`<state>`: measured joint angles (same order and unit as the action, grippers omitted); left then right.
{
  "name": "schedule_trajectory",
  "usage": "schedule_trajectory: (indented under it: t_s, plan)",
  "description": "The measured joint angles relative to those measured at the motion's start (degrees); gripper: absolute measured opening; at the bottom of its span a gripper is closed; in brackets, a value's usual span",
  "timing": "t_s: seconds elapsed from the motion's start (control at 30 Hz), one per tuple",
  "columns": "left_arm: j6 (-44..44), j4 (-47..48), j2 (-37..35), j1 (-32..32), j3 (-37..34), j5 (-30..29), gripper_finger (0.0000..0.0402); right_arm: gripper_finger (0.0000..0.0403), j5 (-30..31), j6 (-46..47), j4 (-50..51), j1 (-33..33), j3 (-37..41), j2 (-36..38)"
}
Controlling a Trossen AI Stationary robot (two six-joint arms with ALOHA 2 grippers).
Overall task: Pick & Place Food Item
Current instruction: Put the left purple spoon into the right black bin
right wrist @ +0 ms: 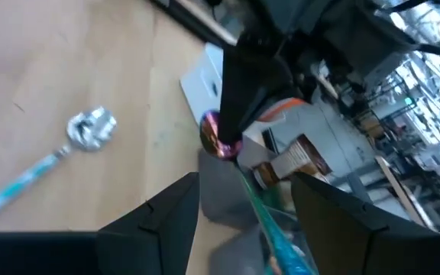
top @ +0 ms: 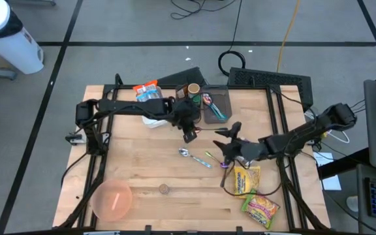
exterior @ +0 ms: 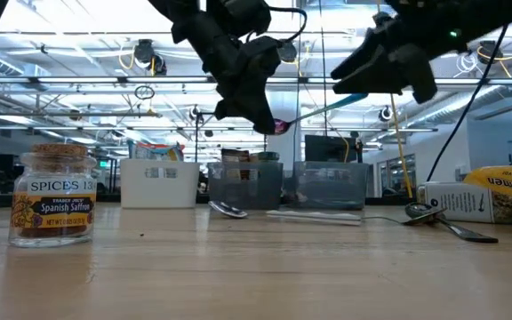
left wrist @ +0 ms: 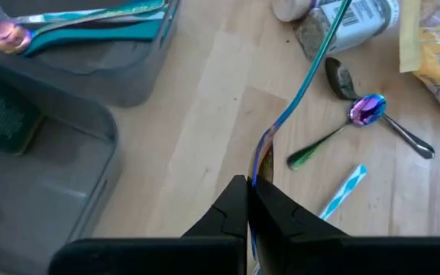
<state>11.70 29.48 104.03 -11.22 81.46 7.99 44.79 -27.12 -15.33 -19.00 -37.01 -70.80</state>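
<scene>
Nearest, along the table's front edge, sit a pink bowl, a saffron jar and two ramen packets, the food items, all lying untouched. Farther in, a silver spoon and a teal-handled utensil lie on the wood. Above mid-table, the left pincer is clamped on an iridescent spoon held in the air, its purple bowl close by the fingers. The right pincer meets it from the other side, fingers spread apart astride the teal handle without gripping it. Beyond stands a gray tray holding more utensils.
</scene>
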Motion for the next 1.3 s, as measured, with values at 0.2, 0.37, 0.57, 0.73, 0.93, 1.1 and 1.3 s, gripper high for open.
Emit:
schedule_trajectory:
  t_s: [0.2, 0.37, 0.57, 0.73, 0.93, 1.1, 1.3]
  plan:
    - [-1.4, 7.4, 0.0, 0.4, 5.8, -5.6, 0.0005, 0.0201, -3.3, -1.0, 9.6, 4.3, -6.8, -2.0]
    - [-2.3, 9.9, 0.0, 0.8, 8.1, -7.0, 0.0004, 0.0201, -5.9, -4.6, 9.9, 6.6, -9.1, -4.6]
    - [-2.6, 11.0, 0.0, 1.3, 8.2, -8.9, 0.0003, 0.0201, -5.8, -5.7, 9.7, 9.0, -9.5, -7.4]
    - [-2.6, 11.1, 0.0, 1.7, 8.2, -10.4, 0.0004, 0.0201, -4.6, -6.6, 8.8, 10.7, -9.6, -8.9]
    - [-3.0, 11.2, 0.0, 2.1, 8.2, -10.0, 0.0005, 0.0201, -2.4, -7.2, 6.5, 11.9, -9.5, -8.9]
    - [-3.0, 11.1, 0.0, 2.1, 8.2, -10.0, 0.0006, 0.0190, -2.4, -7.6, 6.6, 12.0, -9.5, -8.9]
    - [-3.0, 11.1, 0.0, 2.1, 8.2, -10.2, 0.0006, 0.0155, -1.0, -7.6, 6.6, 11.9, -9.5, -8.9]
